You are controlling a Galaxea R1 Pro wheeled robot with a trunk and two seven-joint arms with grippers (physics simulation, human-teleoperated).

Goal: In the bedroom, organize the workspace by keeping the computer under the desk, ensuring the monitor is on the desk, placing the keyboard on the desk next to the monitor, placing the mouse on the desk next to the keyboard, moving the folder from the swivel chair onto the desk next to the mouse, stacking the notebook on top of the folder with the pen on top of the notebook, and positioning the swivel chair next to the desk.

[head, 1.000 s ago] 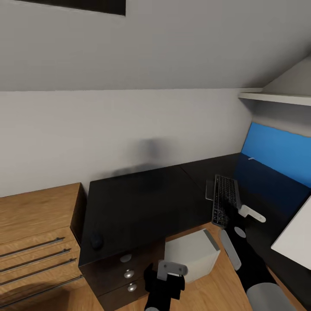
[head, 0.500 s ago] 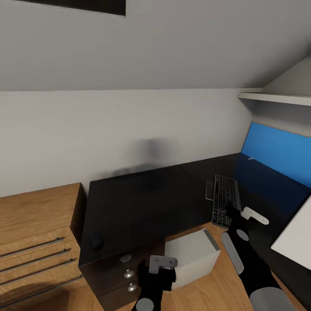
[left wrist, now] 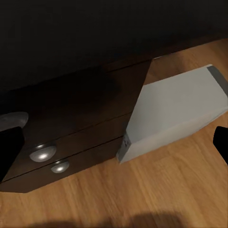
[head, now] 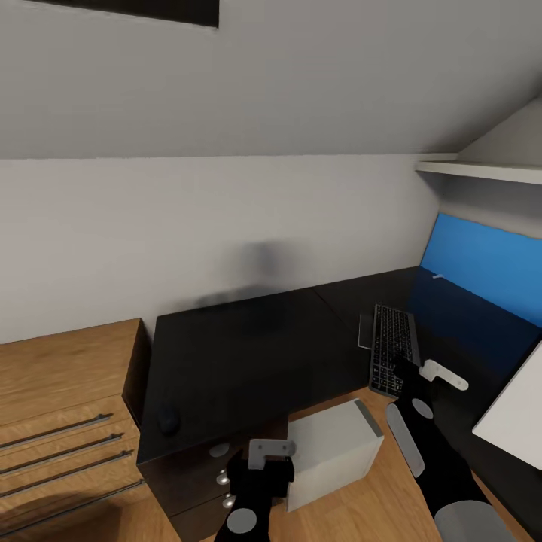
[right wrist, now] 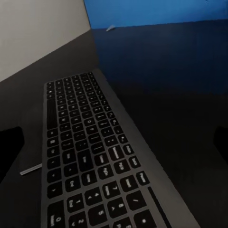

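On the black worktop (head: 248, 354), the keyboard (head: 393, 348) lies at the right with its near end overhanging the edge, and the right hand (head: 410, 376) is held just over that end, fingers apart. The mouse (head: 168, 420) sits at the near left corner. The computer (head: 331, 450) stands on the floor beside the drawers (left wrist: 71, 142), faced by the open left hand (head: 260, 470). A careless nudge could tip the overhanging keyboard off.

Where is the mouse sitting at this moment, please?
In the head view, the mouse sits on the desk's front left corner, above the knobbed drawers and beside the oak dresser.
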